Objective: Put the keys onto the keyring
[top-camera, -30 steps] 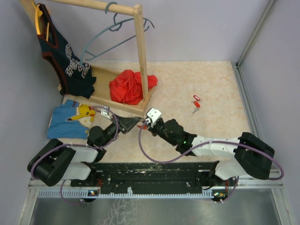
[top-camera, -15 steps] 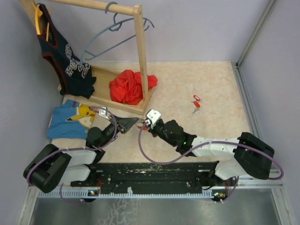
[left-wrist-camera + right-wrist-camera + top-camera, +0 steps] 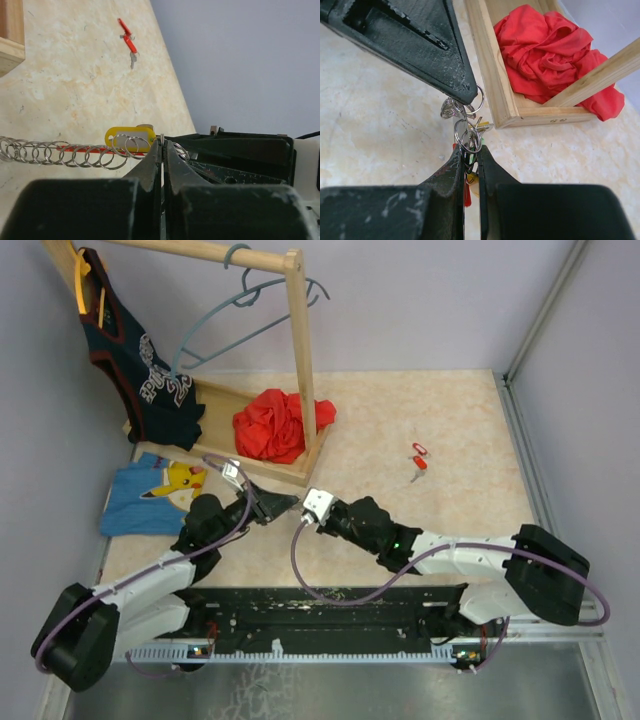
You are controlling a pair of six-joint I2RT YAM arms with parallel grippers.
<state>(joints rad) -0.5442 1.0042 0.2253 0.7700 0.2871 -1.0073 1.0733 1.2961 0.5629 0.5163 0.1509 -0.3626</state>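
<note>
Keyring (image 3: 75,154) position: held between the two grippers, just in front of the corner of the wooden tray (image 3: 492,75). It appeared as a row of linked wire rings.

Left gripper (image 3: 162,150): the fingers were fully closed, with an end ring pinched at their tips. In the left wrist view the other rings ran in a line to the left edge of the frame.

Right gripper (image 3: 468,159): the fingers were closed to a narrow slit on rings of the same keyring. In the right wrist view this grip sat directly below the left fingertip, with only a few rings between the two grip points. Red and yellow plastic showed inside the slit.

A yellow tag (image 3: 129,136) lay against the rings just beside the left fingertips, and a red strip showed behind the rings. Whether either was threaded onto a ring could not be told.

Two red keys (image 3: 130,44) lay loose on the table (image 3: 75,85), close together and well apart from both grippers, on the right arm's side.

A red cloth (image 3: 555,50) lay bunched in the tray.
</note>
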